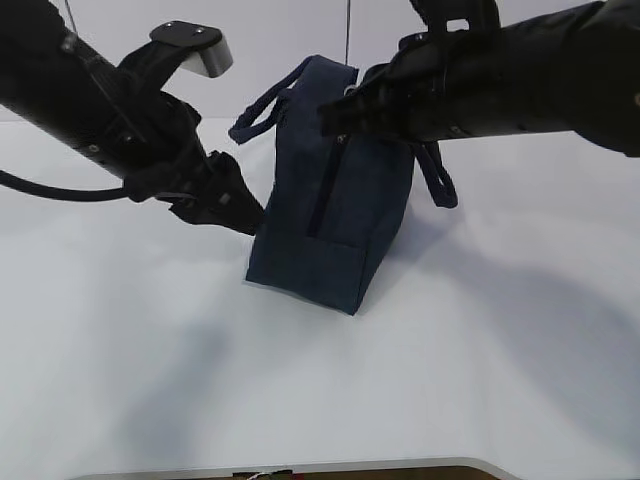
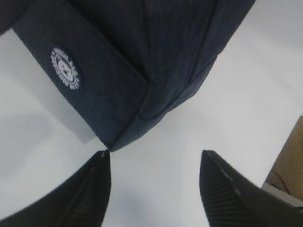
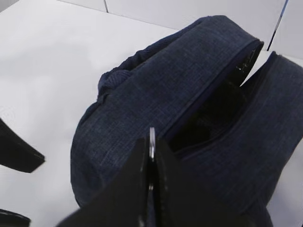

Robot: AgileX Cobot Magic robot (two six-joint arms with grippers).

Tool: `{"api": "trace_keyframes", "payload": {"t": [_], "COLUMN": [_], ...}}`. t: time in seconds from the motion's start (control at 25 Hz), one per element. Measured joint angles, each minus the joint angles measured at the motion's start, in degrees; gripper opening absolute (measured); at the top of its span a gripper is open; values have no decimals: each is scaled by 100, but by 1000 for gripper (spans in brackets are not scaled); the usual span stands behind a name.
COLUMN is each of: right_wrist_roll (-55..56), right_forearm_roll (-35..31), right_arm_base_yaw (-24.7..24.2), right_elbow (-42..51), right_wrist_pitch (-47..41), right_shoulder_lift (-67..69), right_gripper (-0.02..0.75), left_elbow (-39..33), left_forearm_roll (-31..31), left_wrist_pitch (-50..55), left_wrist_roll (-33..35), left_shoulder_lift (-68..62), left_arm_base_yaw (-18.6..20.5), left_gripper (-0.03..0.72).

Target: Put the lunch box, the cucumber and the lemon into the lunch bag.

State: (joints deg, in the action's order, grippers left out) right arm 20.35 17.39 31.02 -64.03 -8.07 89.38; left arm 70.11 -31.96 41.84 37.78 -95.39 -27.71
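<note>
The dark navy lunch bag (image 1: 335,230) stands upright in the middle of the white table, its zipper partly open on a dark inside (image 3: 208,118). My right gripper (image 1: 335,115) is over the bag's top, shut on the metal ring pull (image 3: 152,137) of the zipper. To the left of the bag, my left gripper (image 1: 250,222) sits partway up its side. Its jaws stand open with only table between them (image 2: 156,153), and the left fingertip (image 2: 105,158) is well above the bag's bottom corner (image 2: 113,144). The lunch box, the cucumber and the lemon are out of view.
The bag's two loop handles (image 1: 265,110) (image 1: 437,180) hang to either side. A round white logo patch (image 2: 66,68) marks one face. The table's front edge (image 1: 300,468) runs along the bottom, and a brown surface (image 2: 291,161) shows past the table's edge.
</note>
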Motion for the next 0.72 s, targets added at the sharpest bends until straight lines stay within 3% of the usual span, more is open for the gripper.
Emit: {"api": "trace_keyframes", "payload": {"t": [0.48, 0.56, 0.72], "right_wrist_roll": [5, 5, 5], "right_forearm_roll": [-658, -723, -812], "right_arm_base_yaw": [0, 0, 0], "right_elbow": [-9, -9, -9], "right_wrist_pitch": [-33, -42, -42], "right_shoulder_lift": [0, 0, 0], "right_gripper": [5, 5, 5], "left_elbow": [0, 0, 0], "left_forearm_roll": [-791, -824, -853], "left_wrist_pitch": [-907, -995, -1012], "left_wrist_roll": [736, 751, 755], "left_shoulder_lift": [-389, -389, -398], "left_arm_base_yaw": [-128, -128, -128], "left_gripper": [415, 347, 106]}}
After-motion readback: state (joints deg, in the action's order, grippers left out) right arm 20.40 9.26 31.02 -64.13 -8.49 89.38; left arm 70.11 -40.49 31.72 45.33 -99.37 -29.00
